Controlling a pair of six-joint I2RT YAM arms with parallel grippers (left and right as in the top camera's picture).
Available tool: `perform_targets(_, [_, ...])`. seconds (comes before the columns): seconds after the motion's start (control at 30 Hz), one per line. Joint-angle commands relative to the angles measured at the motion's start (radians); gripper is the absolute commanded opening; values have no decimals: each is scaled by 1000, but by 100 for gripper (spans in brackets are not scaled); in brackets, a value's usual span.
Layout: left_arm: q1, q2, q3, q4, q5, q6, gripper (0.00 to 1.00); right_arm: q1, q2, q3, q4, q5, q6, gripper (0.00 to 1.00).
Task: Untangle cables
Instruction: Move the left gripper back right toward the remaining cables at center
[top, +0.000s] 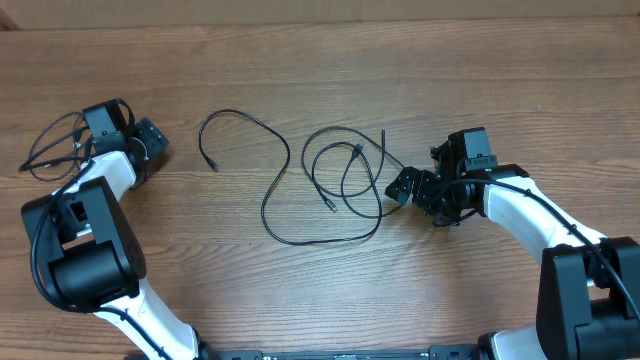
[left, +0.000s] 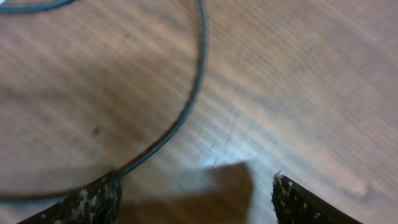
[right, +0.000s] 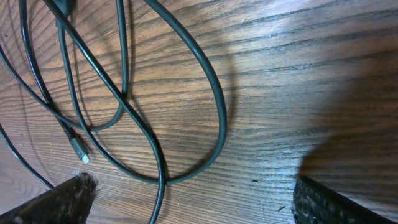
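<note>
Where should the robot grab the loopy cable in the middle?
Probably the loopy cable at its rounded outer bend, coming from the right with the right tool. There it lies as one lone strand on the bare table, facing the open tool; further left the strands cross over each other.

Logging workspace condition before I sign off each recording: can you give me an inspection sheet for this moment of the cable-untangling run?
Surface: wooden table, bare grain, no spills seen.
Job's things: centre cables, thin, black, in crossing loops, not yet separated; left cable bundle, looped, lying apart from them.
Clutter: nothing seen.
Hands: left hand open, a thin cord curving past one finger; right hand open, above the centre loops, holding nothing.
Cables: arm wiring, black and thicker, running along the arms.
Surroundings: tan strip beyond the table's far edge; nothing else seen.
</note>
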Motion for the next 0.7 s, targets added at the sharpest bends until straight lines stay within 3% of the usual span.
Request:
perform_targets(0.0, [-54,3,-57,-55,-55,-11,79,-3,2,28,6,-5,1,100])
perform_targets(0.47, [-312,-3,-57,-69,-70,-11,89,-3,2,28,6,-6,1,100])
perform_targets(0.67, [-409,-3,-57,-128,12,-51,90,-3,2,28,6,-5,1,100])
